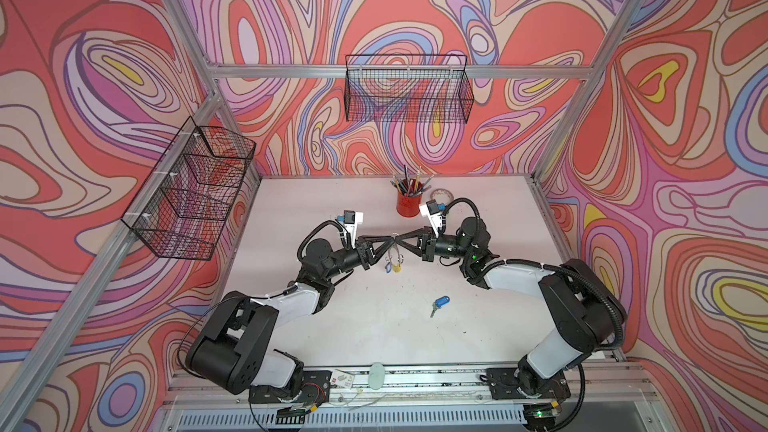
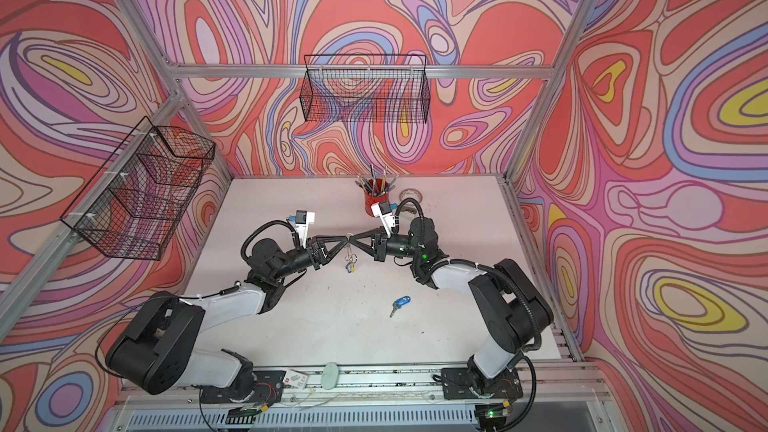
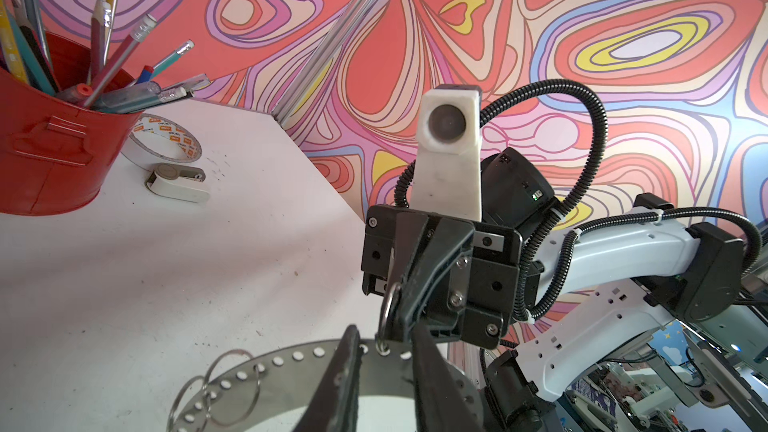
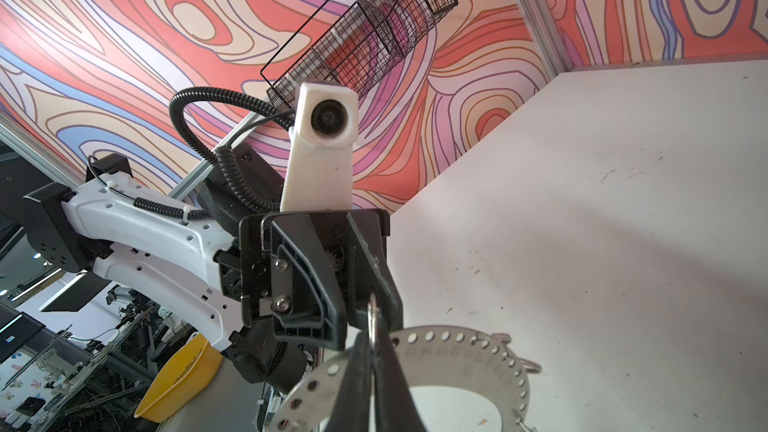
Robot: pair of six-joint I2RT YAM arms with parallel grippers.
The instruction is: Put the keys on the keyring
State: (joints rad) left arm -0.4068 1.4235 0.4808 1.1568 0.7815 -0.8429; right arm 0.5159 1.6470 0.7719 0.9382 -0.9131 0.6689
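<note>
Both grippers meet tip to tip above the table's middle in both top views. The keyring (image 1: 394,257), a flat perforated silver hoop, hangs below them. At its lower end I see a yellow piece and a blue tag (image 1: 389,268). My right gripper (image 4: 372,336) is shut on a small wire ring (image 3: 388,309) that goes through a hole in the keyring's band (image 4: 478,357). My left gripper (image 3: 385,332) has its fingers a little apart on either side of that spot. The band (image 3: 291,371) shows in the gap. One of the keys (image 1: 439,303), with a blue tag, lies loose on the table.
A red bucket of pencils (image 1: 409,203), a tape roll (image 1: 441,193) and a small white device (image 3: 178,184) stand at the table's back. Black wire baskets hang on the back wall (image 1: 409,89) and the left wall (image 1: 191,193). A pale oval object (image 1: 377,376) lies on the front rail.
</note>
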